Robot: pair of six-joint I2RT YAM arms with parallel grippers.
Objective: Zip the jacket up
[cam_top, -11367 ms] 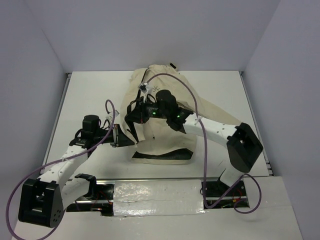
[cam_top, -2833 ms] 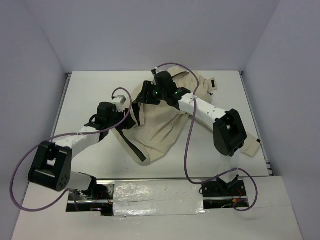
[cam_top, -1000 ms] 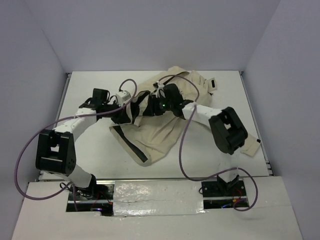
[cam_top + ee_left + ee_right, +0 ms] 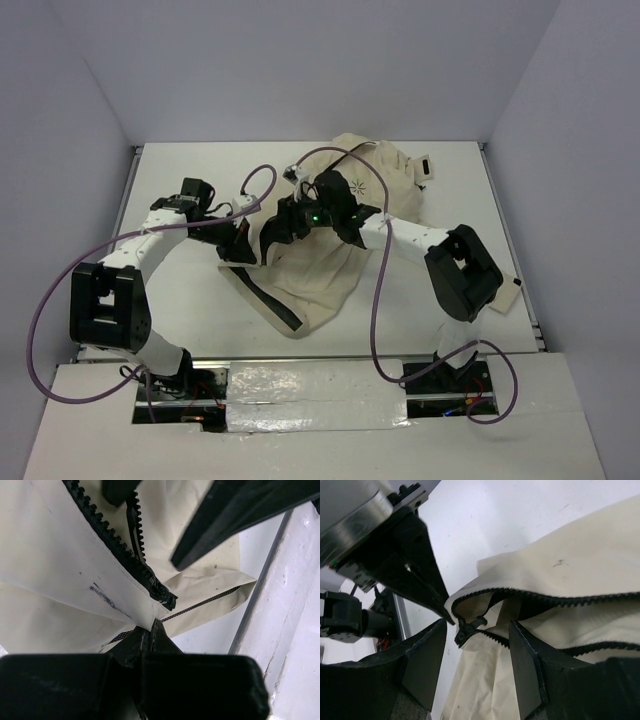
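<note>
The cream jacket [image 4: 330,270] lies crumpled across the table's middle, star logo [image 4: 358,187] showing. A dark band runs along the lower left edge. My left gripper [image 4: 240,240] is shut on the jacket's bottom corner [image 4: 145,611], right below the end of the zipper teeth [image 4: 117,547]. My right gripper [image 4: 274,233] is open, its fingers [image 4: 422,665] standing either side of the dark zipper slider [image 4: 465,628] without touching it. In the right wrist view the left gripper [image 4: 415,555] pinches the fabric just left of the slider.
A sleeve cuff [image 4: 505,290] trails to the table's right edge. Purple cables [image 4: 255,185] loop above both arms. The white table [image 4: 180,300] ends at a raised rim [image 4: 128,200] on the left. Grey walls close the back and sides.
Over the last second both grippers shifted slightly left and toward me, pulling the jacket's lower edge along. The chest logo has come out from under the right arm. The left gripper kept its hold.
</note>
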